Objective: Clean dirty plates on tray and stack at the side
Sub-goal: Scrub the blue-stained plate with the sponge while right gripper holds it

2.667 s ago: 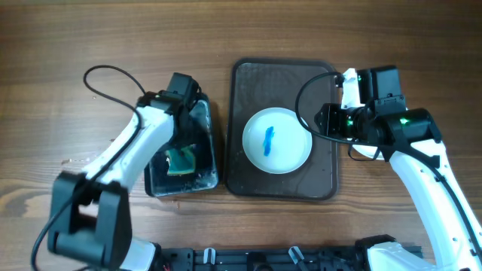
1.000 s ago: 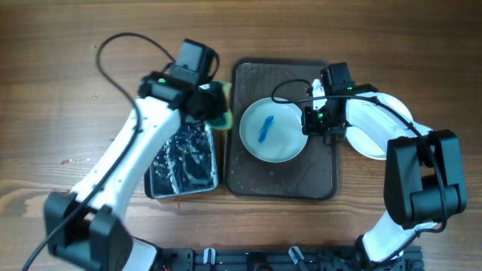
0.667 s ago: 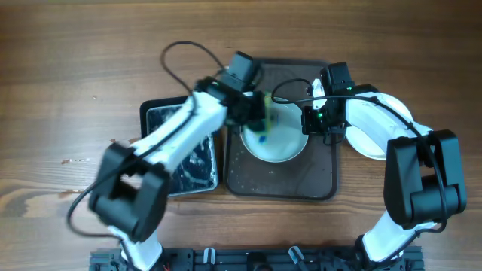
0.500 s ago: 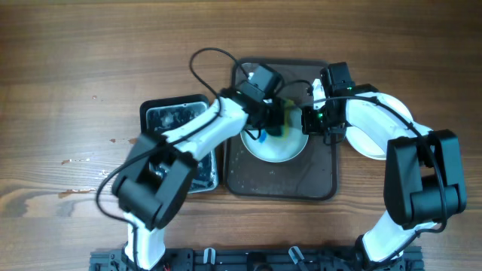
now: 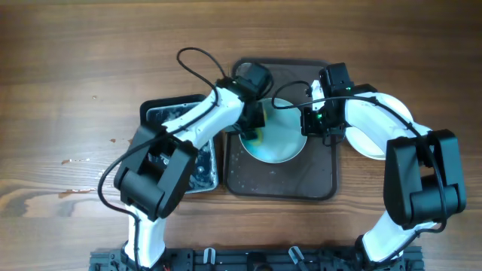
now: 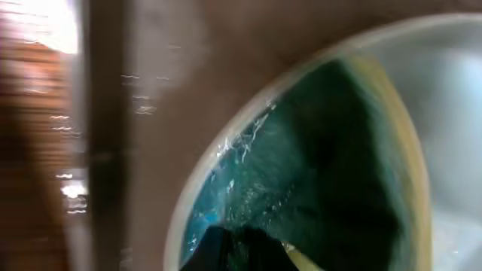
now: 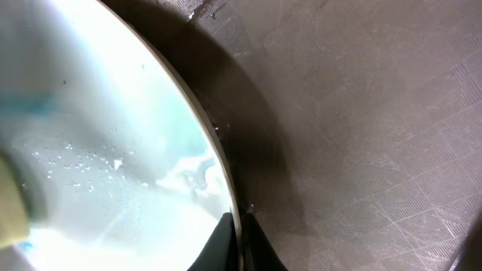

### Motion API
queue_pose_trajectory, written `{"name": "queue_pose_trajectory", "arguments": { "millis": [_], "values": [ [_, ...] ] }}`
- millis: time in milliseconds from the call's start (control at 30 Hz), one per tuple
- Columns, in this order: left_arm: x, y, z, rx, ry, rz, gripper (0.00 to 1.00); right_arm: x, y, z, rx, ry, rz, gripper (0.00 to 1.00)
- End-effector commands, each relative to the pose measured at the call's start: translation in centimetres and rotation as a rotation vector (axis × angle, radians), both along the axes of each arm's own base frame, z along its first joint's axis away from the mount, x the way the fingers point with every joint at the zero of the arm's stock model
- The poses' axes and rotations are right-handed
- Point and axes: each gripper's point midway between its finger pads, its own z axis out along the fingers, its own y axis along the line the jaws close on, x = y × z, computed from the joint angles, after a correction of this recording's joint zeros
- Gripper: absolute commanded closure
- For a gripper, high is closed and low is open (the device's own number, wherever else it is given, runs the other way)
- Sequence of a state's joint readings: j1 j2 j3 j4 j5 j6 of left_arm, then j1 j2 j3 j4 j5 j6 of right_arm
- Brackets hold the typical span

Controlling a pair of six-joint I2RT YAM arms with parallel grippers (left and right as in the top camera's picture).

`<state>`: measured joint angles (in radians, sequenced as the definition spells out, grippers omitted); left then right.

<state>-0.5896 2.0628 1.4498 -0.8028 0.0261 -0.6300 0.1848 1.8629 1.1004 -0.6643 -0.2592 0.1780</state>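
Left tool (image 5: 254, 125): clamped on the sponge, low over the left part of the plate, centre of the overhead frame; its own view was smeared and only a dark tip showed at the bottom edge.
Sponge (image 5: 252, 136): green with a yellow layer, pressed on the plate's left side; the left wrist view (image 6: 331, 173) was too blurred to show its edges.
Plate (image 5: 282, 141): white, wet, lying on the tray; blue-tinted suds lay beside the sponge.
Right tool (image 5: 307, 121): closed on the plate's right rim; in its own view (image 7: 237, 235) the fingers were cut off by the bottom edge.
Tray (image 5: 282, 182): dark brown, textured, middle of the tabletop (image 5: 68, 60); its upper part was covered by both arms.
Water bin (image 5: 161, 116): black, just left of the tray, largely hidden under the left arm.
Side plate (image 5: 364, 144): white, right of the tray, mostly covered by the right arm; I could not tell whether it was one plate or several.
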Motion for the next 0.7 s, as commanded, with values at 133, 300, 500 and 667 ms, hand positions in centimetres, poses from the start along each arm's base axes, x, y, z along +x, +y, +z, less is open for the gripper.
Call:
{"name": "queue_pose_trajectory", "arguments": {
  "millis": [133, 300, 500, 667],
  "values": [
    [0.4, 0.7, -2.0, -0.043, 0.059, 0.014, 0.96, -0.5, -1.3, -0.9, -0.062, 0.028, -0.017, 0.96],
    [0.1, -6.3, -0.2, -0.391, 0.105, -0.020, 0.96, -0.7, -1.3, -0.9, -0.064, 0.039, -0.015, 0.96],
    [-0.3, -11.2, 0.9, -0.496, 0.049, -0.068, 0.96, -1.4, -0.3, -1.2, -0.067, 0.047, 0.020, 0.96],
    [0.5, -11.3, 0.1, -0.458, -0.002, -0.064, 0.96, -1.7, 0.2, -1.2, -0.067, 0.049, 0.034, 0.96]
  ]
}}
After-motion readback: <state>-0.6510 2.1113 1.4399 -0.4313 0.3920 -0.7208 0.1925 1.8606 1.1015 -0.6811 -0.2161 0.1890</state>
